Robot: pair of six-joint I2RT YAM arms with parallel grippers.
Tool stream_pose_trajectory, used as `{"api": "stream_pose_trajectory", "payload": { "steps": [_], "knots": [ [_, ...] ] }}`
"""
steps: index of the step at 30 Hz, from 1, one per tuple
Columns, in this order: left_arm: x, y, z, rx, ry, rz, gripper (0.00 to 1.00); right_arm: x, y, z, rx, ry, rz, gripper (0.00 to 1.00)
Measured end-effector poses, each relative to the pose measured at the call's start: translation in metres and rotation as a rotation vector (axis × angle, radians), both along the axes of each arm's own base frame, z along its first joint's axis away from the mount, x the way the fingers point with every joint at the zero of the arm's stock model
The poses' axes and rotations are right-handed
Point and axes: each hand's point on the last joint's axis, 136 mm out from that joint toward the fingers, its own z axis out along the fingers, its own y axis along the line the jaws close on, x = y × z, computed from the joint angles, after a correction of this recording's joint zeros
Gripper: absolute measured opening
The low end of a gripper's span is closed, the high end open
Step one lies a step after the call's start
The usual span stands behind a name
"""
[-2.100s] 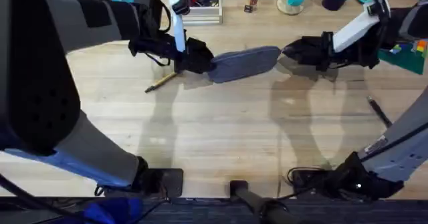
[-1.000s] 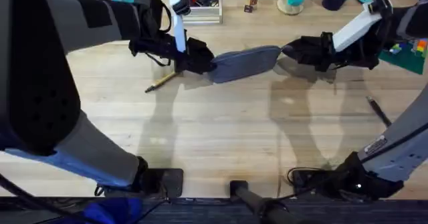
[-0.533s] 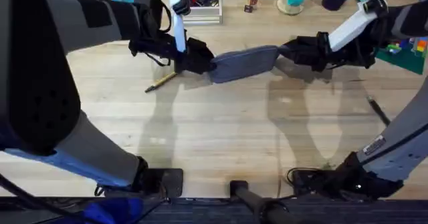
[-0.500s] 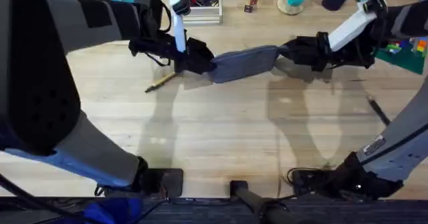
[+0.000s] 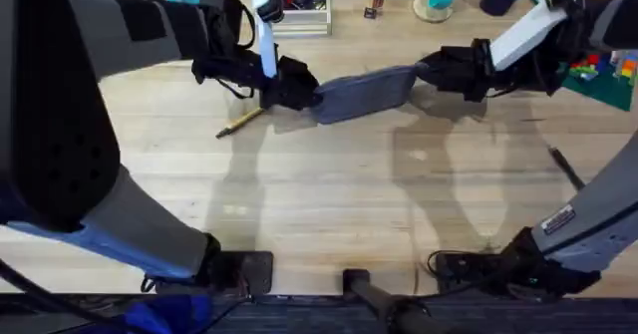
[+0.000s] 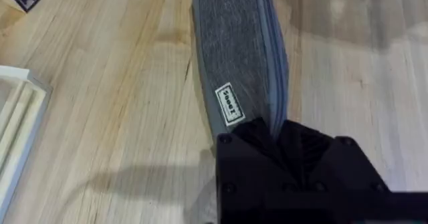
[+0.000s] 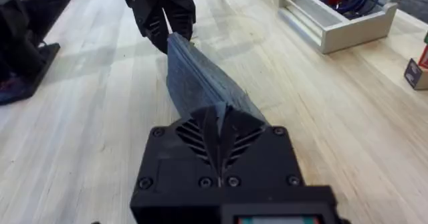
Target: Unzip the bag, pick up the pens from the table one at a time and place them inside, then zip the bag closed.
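Bag (image 5: pixel 365 92) lies on the table (image 5: pixel 329 204), stretched between both grippers, each clamped on one end. Left gripper (image 5: pixel 311 95) pinches the bag's left end; from the left wrist its black fingers (image 6: pixel 267 140) close over the fabric edge, and a small white label (image 6: pixel 229 104) sits on the bag's side just ahead of them. Right gripper (image 5: pixel 427 72) grips the bag's right end; from the right wrist the fingers (image 7: pixel 221 130) are clenched on the near tip of the bag (image 7: pixel 200 83), which runs away toward the other gripper (image 7: pixel 164 13). Bag looks slightly raised at the right end, its top seam facing up; cannot tell if the zipper is open. Tan pen (image 5: pixel 240 121) lies on the table just beside the bag's left end, on the near side, angled, partly under the left arm. Dark pen (image 5: pixel 564 165) lies well apart from the bag, off past its right end and nearer the arm bases. A white tray (image 5: pixel 299 15) sits beyond the bag's left end.
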Motion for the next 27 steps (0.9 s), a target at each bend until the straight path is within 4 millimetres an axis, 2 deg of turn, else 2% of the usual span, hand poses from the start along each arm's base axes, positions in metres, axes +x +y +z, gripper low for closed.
{"api": "stream_pose_trajectory", "payload": {
  "steps": [6,17,27],
  "knots": [
    [0.0,0.0,0.0,0.0,0.0,0.0,0.042,-0.003,0.011,0.0,0.001,0.001,0.031,0.029],
    [0.0,0.0,0.0,0.001,0.0,0.0,0.042,-0.017,0.059,0.001,0.004,-0.019,0.164,0.029],
    [0.0,0.002,-0.001,0.004,0.006,0.006,0.042,-0.026,0.079,0.001,0.004,-0.031,0.223,0.029]
  ]
}}
